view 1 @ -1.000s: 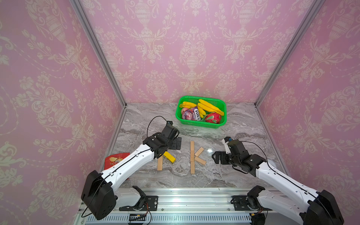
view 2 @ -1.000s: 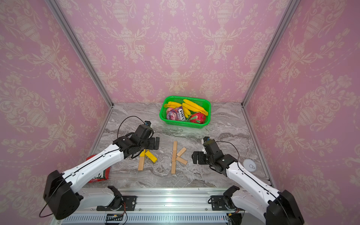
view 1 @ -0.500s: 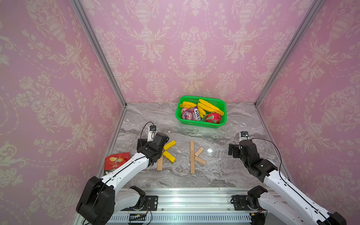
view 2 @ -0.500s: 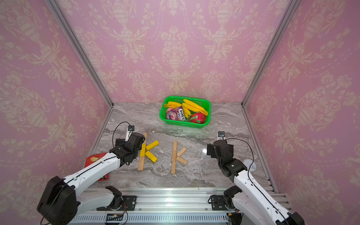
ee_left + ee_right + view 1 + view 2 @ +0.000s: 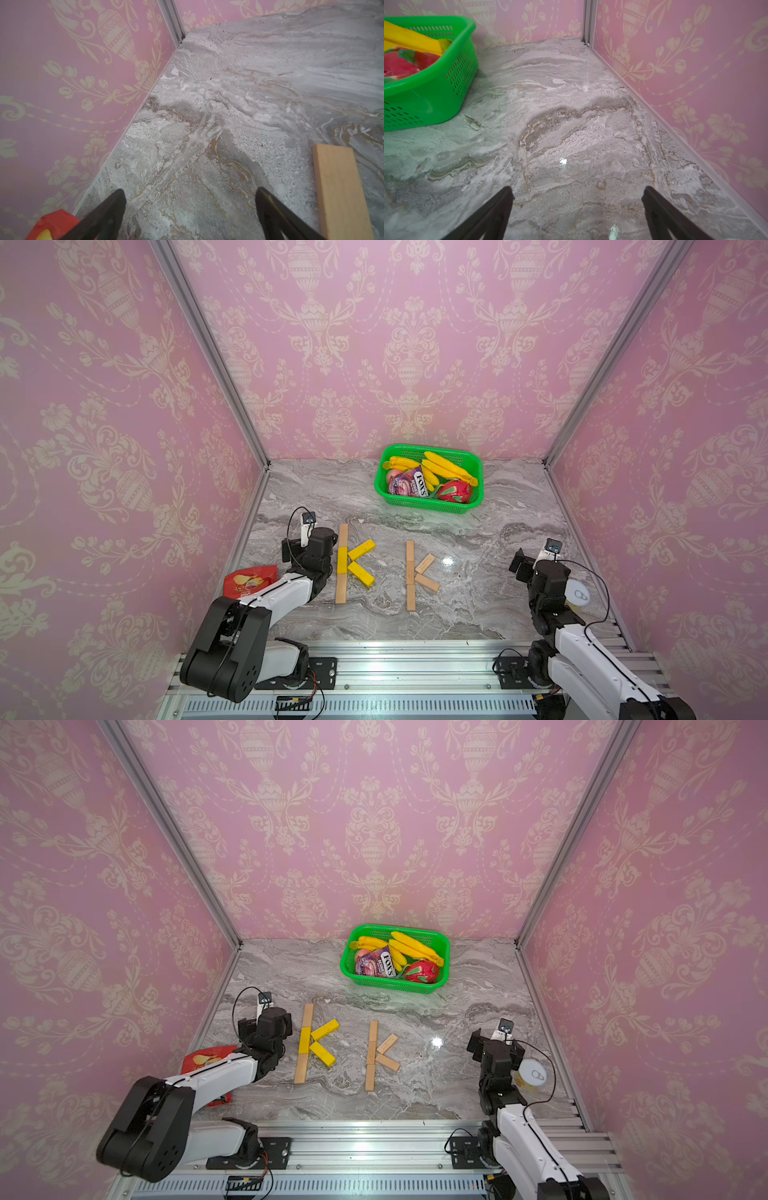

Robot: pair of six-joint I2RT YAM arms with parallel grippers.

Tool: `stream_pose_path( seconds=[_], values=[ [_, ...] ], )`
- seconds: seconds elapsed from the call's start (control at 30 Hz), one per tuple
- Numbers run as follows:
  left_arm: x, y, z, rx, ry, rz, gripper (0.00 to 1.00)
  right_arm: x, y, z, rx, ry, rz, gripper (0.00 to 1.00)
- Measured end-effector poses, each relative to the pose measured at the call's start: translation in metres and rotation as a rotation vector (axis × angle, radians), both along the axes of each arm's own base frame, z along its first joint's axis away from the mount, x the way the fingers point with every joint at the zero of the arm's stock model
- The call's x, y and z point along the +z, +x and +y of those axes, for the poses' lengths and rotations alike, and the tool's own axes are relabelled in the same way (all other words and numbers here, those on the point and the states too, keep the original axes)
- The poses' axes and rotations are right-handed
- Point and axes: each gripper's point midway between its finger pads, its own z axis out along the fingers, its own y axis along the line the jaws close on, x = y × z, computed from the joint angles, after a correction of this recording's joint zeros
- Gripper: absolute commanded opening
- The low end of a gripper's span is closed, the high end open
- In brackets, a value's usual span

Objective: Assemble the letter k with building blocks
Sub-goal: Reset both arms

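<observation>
Presently finds the left gripper (image 5: 190,190) with fingers (image 5: 108,209) spread wide apart, clamping nothing, only bare marble table (image 5: 228,104) between them. Notes one tan wood bar (image 5: 340,191) of the building blocks (image 5: 425,563) lying flat just outside one finger, not touching it. Notes a corner of a red chip bag (image 5: 54,222) close outside the opposite finger.

Finds the right gripper (image 5: 577,188) likewise with fingers (image 5: 492,212) wide apart over bare marble, gripping nothing. Records a green basket (image 5: 436,87) well ahead of those fingers and off to one side, holding yellow bananas (image 5: 411,41) and a red fruit (image 5: 400,64).

Confirms in both top views two K shapes lying flat between the grippers. Places the yellow-and-wood letter k (image 5: 341,564) just beside the left fingers: stem of wood, yellow, wood, with two yellow arms slanting away from those fingers. Places the all-wood letter k (image 5: 410,574) farther out, nearer the middle, well apart from the right fingers: three-bar stem, two slanted arms touching it. Logs a white-lidded cup (image 5: 578,595) behind the right fingers, just beside that arm's wrist.
</observation>
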Motion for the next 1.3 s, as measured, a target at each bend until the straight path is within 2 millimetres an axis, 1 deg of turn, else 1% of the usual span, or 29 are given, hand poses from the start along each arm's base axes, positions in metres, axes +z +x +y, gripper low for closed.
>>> stream_pose_path(
  seconds=[0.07,0.13,0.23,0.3,0.37,0.43,0.47,0.5,0.57,0.6,0.7,0.77,0.8,0.87,1.0,1.3],
  values=[
    [-0.007,0.001,-0.003,-0.035,-0.006,0.005,0.99,-0.002,0.008,0.001,0.022,0.006,-0.001,1.00],
    [-0.005,0.007,-0.006,-0.062,-0.011,-0.016,0.99,-0.008,0.019,0.006,0.066,0.006,0.021,1.00],
    [0.001,0.019,-0.011,-0.101,-0.023,-0.065,0.99,-0.016,0.039,0.026,0.193,-0.003,0.056,1.00],
    [0.001,0.026,-0.015,-0.134,-0.022,-0.077,0.99,-0.014,0.055,0.039,0.275,-0.011,0.052,1.00],
    [-0.003,0.031,-0.018,-0.169,-0.013,-0.065,0.99,-0.010,0.069,0.047,0.337,0.000,0.046,1.00],
    [-0.008,0.035,-0.020,-0.195,-0.004,-0.062,0.99,-0.003,0.081,0.052,0.381,0.006,0.000,1.00],
    [-0.010,0.038,-0.020,-0.200,-0.002,-0.064,0.99,-0.004,0.086,0.053,0.394,0.007,-0.023,1.00],
    [-0.012,0.039,-0.019,-0.206,-0.006,-0.061,0.99,-0.009,0.089,0.053,0.396,0.007,-0.035,1.00],
    [-0.012,0.041,-0.015,-0.211,-0.024,-0.065,0.99,-0.026,0.087,0.052,0.386,0.020,0.002,1.00],
    [-0.010,0.043,-0.011,-0.212,-0.038,-0.079,0.99,-0.030,0.086,0.051,0.377,0.024,0.017,1.00],
    [-0.007,0.047,0.004,-0.198,-0.093,-0.124,0.99,-0.024,0.092,0.049,0.364,0.027,0.004,1.00],
    [-0.011,0.051,0.011,-0.196,-0.119,-0.138,0.99,-0.016,0.098,0.048,0.359,0.022,-0.016,1.00],
    [-0.017,0.050,0.012,-0.201,-0.133,-0.126,0.99,-0.014,0.100,0.048,0.359,0.020,-0.023,1.00],
    [-0.021,0.050,0.009,-0.219,-0.153,-0.119,0.99,-0.012,0.101,0.047,0.355,0.018,-0.026,1.00],
    [-0.020,0.051,0.003,-0.243,-0.177,-0.130,0.99,-0.014,0.100,0.046,0.349,0.017,-0.017,1.00],
    [-0.020,0.052,-0.001,-0.267,-0.199,-0.131,0.99,-0.015,0.100,0.047,0.349,0.017,-0.016,1.00]
  ],
)
